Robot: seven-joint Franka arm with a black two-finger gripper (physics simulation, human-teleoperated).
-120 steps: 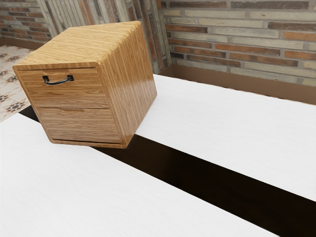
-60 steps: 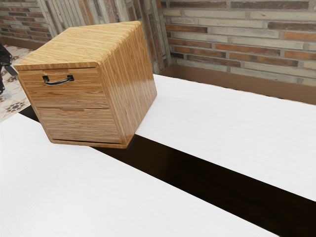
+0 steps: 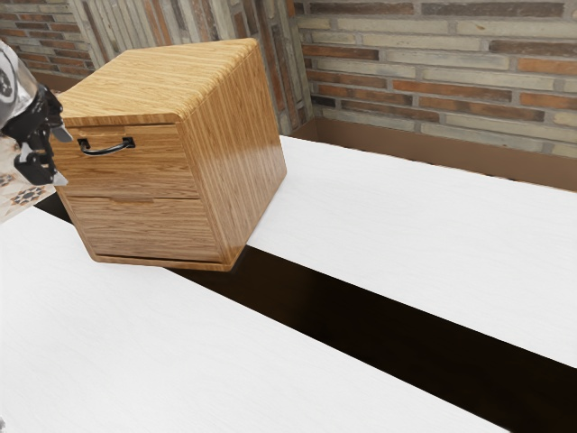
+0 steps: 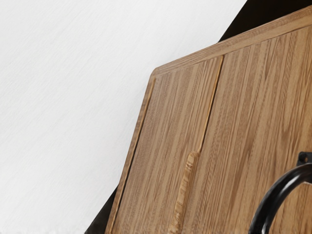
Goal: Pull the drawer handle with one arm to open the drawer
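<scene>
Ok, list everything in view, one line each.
cabinet: one, light wood, on the table toward the exterior view's left
top drawer: one, wood, flush with the cabinet's front
lower drawer: one, wood, under the top drawer
handle: one, black, on the top drawer
table: one, white, under the cabinet
strip: one, black, across the table
wall: one, brick, behind the table
floor: one, patterned tiles, far left
jaws: one pair, black, spread, just short of the handle

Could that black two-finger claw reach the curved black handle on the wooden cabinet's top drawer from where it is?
Probably yes. The black two-finger gripper hovers open beside the front of the wooden cabinet, at the exterior view's left of the curved black handle, with nothing between them.
</scene>
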